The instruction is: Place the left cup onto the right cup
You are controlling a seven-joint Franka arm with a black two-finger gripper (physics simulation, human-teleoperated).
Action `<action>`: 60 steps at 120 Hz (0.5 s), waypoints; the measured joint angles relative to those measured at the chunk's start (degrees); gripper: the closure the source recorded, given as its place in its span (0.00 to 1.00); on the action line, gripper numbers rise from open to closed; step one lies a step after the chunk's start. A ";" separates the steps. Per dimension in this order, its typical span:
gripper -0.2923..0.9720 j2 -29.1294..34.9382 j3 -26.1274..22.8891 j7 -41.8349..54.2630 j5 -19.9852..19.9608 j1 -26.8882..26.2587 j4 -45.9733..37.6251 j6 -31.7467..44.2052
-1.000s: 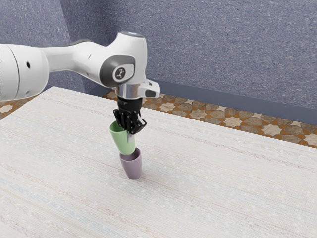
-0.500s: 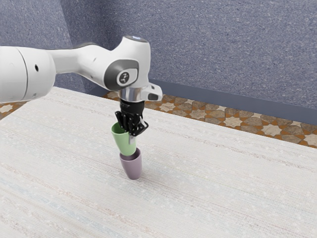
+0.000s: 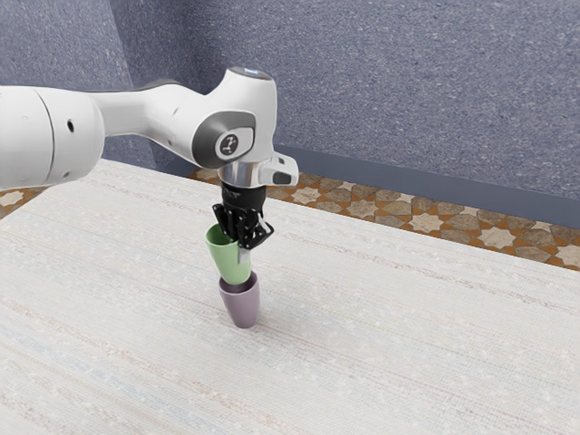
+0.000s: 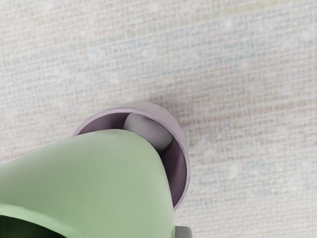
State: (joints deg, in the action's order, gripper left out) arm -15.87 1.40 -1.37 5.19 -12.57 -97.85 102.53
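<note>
Black two-finger gripper (image 3: 241,237) is clamped on the rim of the pale green plastic cup (image 3: 226,260); the cup hangs tilted, base dipped into the mouth of the upright mauve plastic cup (image 3: 240,304). That one stands on the pale wood-grain table (image 3: 408,344), well in from its edges; from the wrist, green covers part of the mauve opening.

Arm nudged toward exterior view's right; green cup (image 3: 226,257) (rim pinched in gripper (image 3: 242,241)) carried along, sunk slightly, base now dipping into purple cup (image 3: 241,304) mouth.

Green cup (image 3: 225,256) (tilted) over purple cup (image 3: 241,304)
</note>
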 joint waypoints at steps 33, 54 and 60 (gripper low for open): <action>0.69 -0.16 0.01 -0.06 -0.79 0.00 -0.14 0.11; 0.45 -0.15 0.09 -0.02 -1.23 0.00 -0.17 0.12; 0.41 -0.14 0.09 -0.01 -1.29 0.00 -0.17 0.10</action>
State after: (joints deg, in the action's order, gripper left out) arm -16.01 1.49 -1.38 3.90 -12.57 -98.02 102.63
